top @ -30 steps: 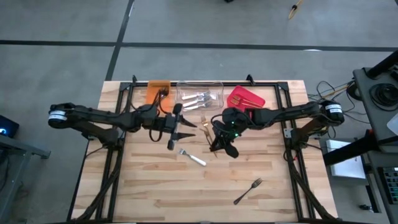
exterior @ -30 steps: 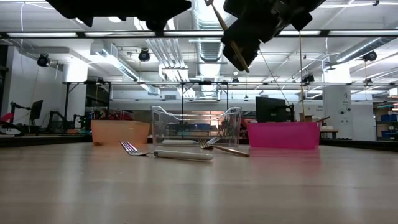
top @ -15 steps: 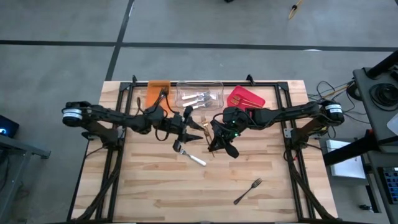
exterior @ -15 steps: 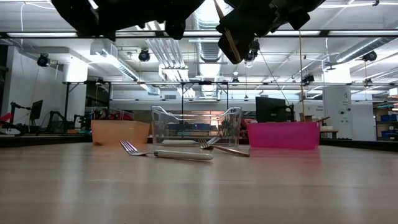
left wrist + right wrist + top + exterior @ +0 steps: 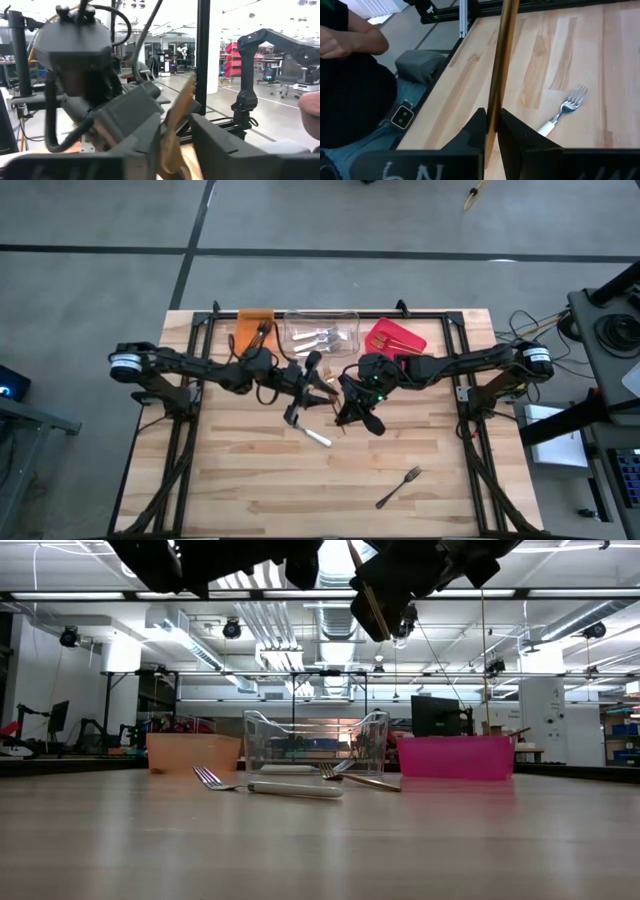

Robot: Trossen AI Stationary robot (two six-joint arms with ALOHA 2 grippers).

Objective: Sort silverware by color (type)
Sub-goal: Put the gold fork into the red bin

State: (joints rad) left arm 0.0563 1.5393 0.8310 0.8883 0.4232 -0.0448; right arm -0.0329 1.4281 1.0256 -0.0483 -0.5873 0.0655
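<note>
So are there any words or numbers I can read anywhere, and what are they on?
"N": a white hand-drawn mark on the dark body of the right gripper, which is shut on the slim gold utensil. It shows only in the right wrist view.
The white strokes beside that "N": cut off at the picture's edge, cannot be read.
Nowhere else in any view is there writing big or sharp enough to read.

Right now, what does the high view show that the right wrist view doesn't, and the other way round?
Only the high view: the orange bin, clear bin, red bin, the black fork and the left gripper beside the right one. Only the right wrist view: a seated person by the table, and the right gripper plainly shut on a gold utensil. Both: the right gripper, the white-handled fork and the table.
</note>
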